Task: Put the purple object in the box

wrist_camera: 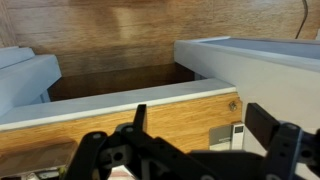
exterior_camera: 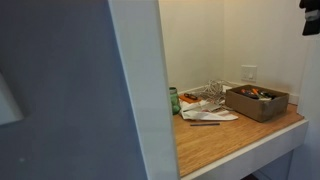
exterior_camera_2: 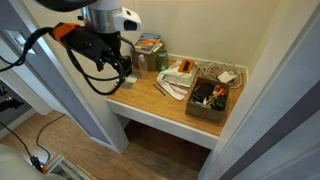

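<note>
I cannot make out a purple object in any view. The open cardboard box [exterior_camera: 256,102] stands at one end of the wooden desk [exterior_camera: 225,135] and holds several small items; it also shows in an exterior view [exterior_camera_2: 209,98]. My gripper [exterior_camera_2: 113,63] hangs in the air above the desk end farthest from the box, well apart from it. My gripper is out of sight in one exterior view. In the wrist view my gripper [wrist_camera: 205,130] has its two black fingers spread wide, open and empty, over the wooden top.
Loose papers and a tangle of white cables [exterior_camera_2: 178,80] lie beside the box. A green can [exterior_camera: 174,100] and packets [exterior_camera_2: 150,48] stand at the back. White walls enclose the alcove; a wall panel [exterior_camera: 70,90] blocks much of an exterior view. A wall socket [exterior_camera: 247,73] sits behind the box.
</note>
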